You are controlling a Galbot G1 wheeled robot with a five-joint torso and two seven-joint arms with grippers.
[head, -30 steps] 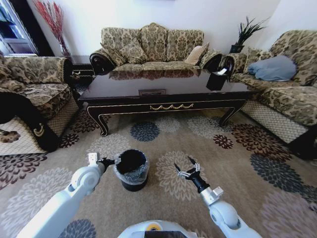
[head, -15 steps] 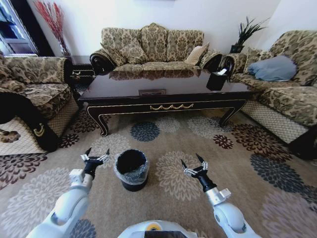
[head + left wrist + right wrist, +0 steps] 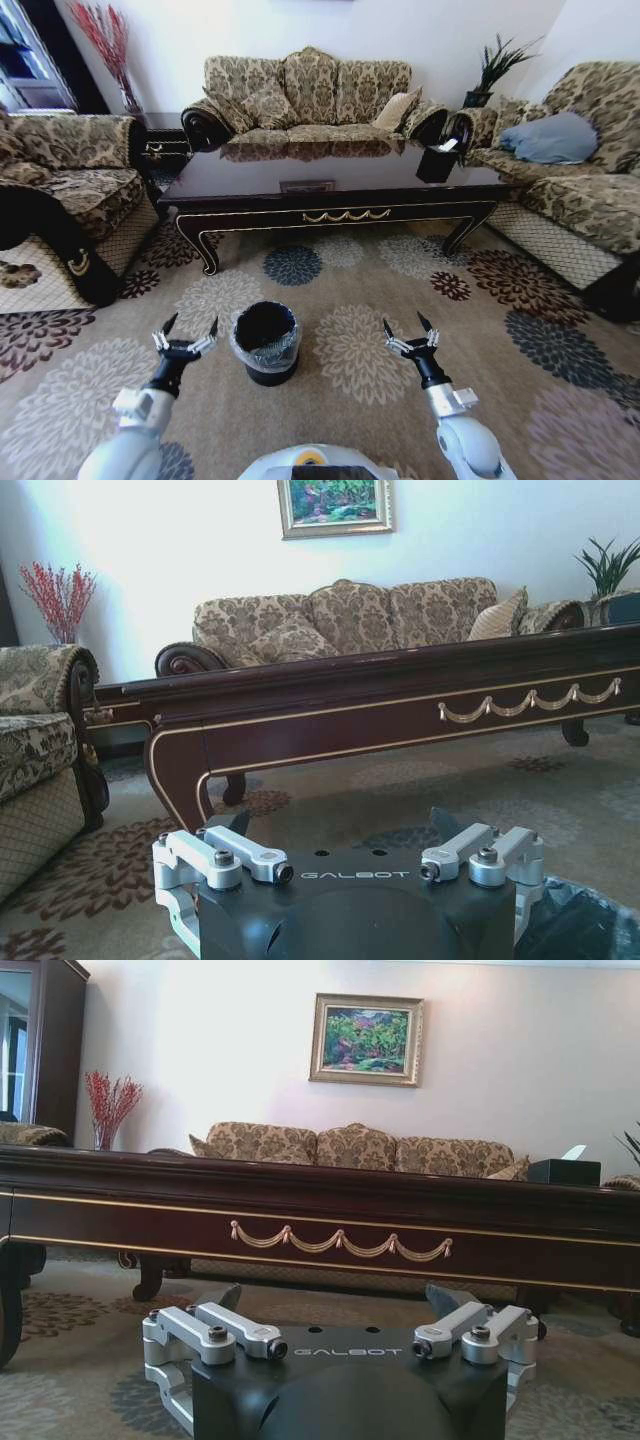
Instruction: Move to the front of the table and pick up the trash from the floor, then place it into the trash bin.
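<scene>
The bin (image 3: 266,343) stood on the floor (image 3: 340,290) in front of the table (image 3: 330,185), round and black, with a thin shiny liner folded over its rim, and its inside looked dark. No trash could be made out on the carpet around it. The carpet was beige and soft-looking, with big round flower medallions in brown, blue-grey and cream. The left gripper (image 3: 186,335) hung just beside the bin on its left side, well above the carpet, not touching it, and its two pointed fingers were spread wide with nothing between them. The right gripper (image 3: 410,337) hung well apart from the bin on the other side, over a cream medallion, also spread wide and holding nothing. The table was long and low, of dark glossy wood with gold scroll trim (image 3: 340,1244) and curved legs, and a black tissue box (image 3: 437,162) stood near its right end. Between the table's front edge and the grippers lay an open strip of carpet. Patterned sofas (image 3: 305,95) closed the room on three sides.
</scene>
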